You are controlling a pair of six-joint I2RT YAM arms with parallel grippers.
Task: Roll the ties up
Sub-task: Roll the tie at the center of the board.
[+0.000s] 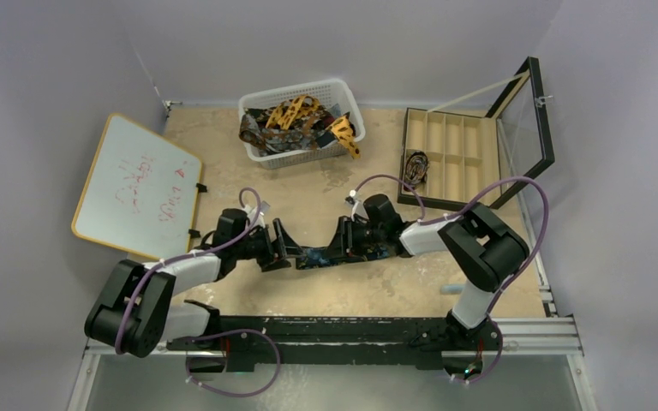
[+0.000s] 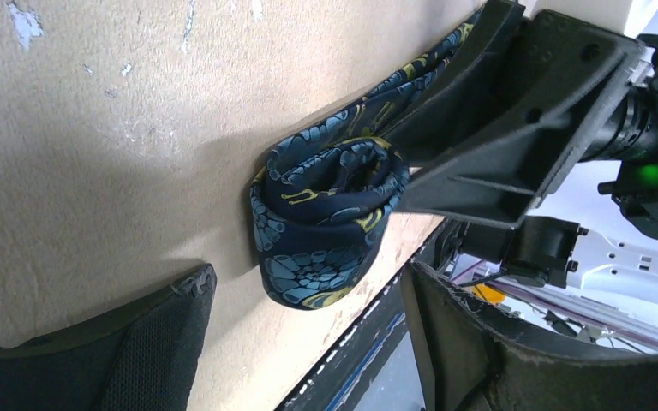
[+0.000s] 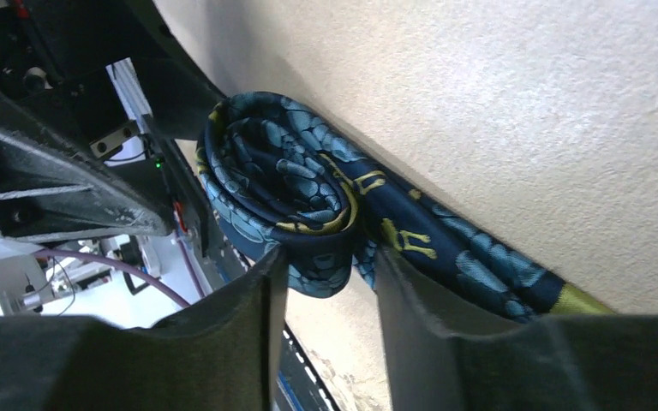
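Here, a navy tie (image 1: 321, 255) (image 2: 326, 214) (image 3: 283, 188) lay half-rolled on the table (image 1: 377, 287) between the two grippers.
The left gripper (image 1: 284, 250) (image 2: 304, 282) held its jaws wide apart, flanking the roll without touching it; the right gripper (image 1: 336, 244) (image 3: 330, 261) had a finger close on each side of the roll's edge, and whether they pinched it could not be told. The white basket (image 1: 257, 104) farther back held more ties (image 1: 296, 120).
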